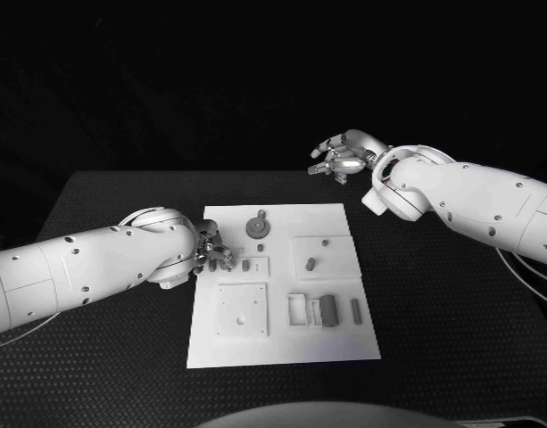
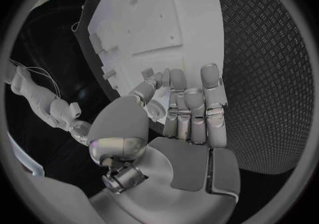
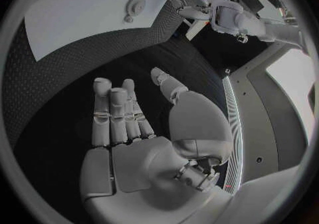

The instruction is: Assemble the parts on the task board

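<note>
The white task board [image 1: 284, 343] lies in the middle of the black table. Grey parts lie on it: a round gear-like piece [image 1: 259, 230], a short peg [image 1: 310, 263], and upright pieces [image 1: 328, 309] in a slot block near the right edge. My left hand [image 1: 214, 251] hovers at the board's left edge, fingers pointing down beside a small part [image 1: 245, 264]. In the left wrist view the left hand [image 2: 189, 109] has straight fingers with the thumb beside them, holding nothing I can see. My right hand [image 1: 340, 157] hangs open beyond the board's far edge, and its fingers [image 3: 116, 112] are close together and empty.
A square plate with holes [image 1: 243, 309] is set into the board's near left. The board [image 3: 80, 11] and gear [image 3: 136, 6] also lie ahead of the right hand. Black textured table [image 1: 453, 303] surrounds the board on all sides.
</note>
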Controlling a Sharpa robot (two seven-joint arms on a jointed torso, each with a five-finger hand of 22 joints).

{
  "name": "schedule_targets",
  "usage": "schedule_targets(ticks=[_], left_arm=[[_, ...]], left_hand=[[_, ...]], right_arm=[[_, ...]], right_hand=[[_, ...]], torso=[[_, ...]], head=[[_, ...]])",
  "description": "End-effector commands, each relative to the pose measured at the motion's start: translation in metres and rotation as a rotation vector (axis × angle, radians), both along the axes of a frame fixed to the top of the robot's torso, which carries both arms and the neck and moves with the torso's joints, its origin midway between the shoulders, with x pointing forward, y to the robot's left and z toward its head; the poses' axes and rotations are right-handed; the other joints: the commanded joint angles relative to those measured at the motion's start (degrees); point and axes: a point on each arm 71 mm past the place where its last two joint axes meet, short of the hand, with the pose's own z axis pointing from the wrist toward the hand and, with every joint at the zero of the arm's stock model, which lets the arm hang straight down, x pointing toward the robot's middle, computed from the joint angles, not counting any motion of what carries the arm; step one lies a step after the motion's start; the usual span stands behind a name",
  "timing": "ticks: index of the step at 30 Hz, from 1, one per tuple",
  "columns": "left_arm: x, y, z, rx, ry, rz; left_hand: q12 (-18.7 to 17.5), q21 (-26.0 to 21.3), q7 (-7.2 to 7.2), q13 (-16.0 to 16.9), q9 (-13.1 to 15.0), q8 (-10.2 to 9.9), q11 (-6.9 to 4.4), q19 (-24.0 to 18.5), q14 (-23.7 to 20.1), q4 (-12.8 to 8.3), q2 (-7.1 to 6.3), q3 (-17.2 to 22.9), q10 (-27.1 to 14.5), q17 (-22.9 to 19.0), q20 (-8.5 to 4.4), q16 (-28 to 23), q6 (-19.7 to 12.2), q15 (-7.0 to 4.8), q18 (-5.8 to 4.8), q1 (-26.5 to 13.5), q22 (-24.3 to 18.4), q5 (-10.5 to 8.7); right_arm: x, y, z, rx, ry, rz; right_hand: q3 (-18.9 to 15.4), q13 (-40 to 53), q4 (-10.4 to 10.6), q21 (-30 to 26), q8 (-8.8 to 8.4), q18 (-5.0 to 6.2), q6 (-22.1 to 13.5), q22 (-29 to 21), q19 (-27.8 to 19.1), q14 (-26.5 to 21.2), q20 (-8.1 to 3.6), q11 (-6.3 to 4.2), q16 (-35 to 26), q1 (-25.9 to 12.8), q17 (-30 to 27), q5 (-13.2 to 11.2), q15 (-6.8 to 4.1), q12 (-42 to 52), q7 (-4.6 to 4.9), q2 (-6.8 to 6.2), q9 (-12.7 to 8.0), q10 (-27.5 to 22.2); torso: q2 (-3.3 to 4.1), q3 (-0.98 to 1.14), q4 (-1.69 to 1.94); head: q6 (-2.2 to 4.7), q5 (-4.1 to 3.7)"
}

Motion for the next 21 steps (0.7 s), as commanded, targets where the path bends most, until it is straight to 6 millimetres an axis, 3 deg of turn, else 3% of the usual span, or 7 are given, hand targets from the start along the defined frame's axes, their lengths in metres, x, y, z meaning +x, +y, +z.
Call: schedule_targets(ticks=[1, 21], left_arm=[[-0.0004, 0.0005, -0.0022, 0.006, 0.01, -0.003], [-0.0048, -0.0025, -0.0094, 0.013, 0.037, -0.022]], left_hand=[[0.21, 0.33, 0.53, 0.07, 2.54, 0.2, -0.81, 0.15, -0.12, -0.72, 0.67, 0.92, 0.37, 0.09, -1.42, 0.39, 0.86, -1.56, -0.78, 0.33, 1.49, 0.01], [0.23, 0.46, 0.54, 0.07, 2.55, 0.19, -0.81, 0.1, -0.13, -0.75, 0.73, 0.93, 0.35, 0.08, -1.45, 0.43, 0.83, -1.56, -0.78, 0.35, 1.48, -0.15]], right_arm=[[-0.0005, 0.0014, -0.0007, -0.002, 0.01, 0.013], [-0.0004, 0.0019, -0.0012, -0.003, 0.012, 0.015]], right_hand=[[-0.07, -0.08, 0.23, -0.4, 0.27, 3.3, 0.13, 1.01, -0.08, -0.42, -0.33, -0.01, 0.24, -0.34, -0.06, 0.18, -0.11, 0.28, 2.4, 0.26, -0.07, -0.43], [-0.09, -0.16, 0.24, -0.41, 0.3, 3.3, 0.11, 1.01, -0.1, -0.45, -0.32, 0.0, 0.25, -0.39, -0.1, 0.17, -0.1, 0.34, 2.41, 0.26, -0.1, -0.46]], torso=[[0.01, 0.02, 0.0], [0.01, 0.01, -0.01]], head=[[0.08, 0.05], [-0.11, -0.01]])
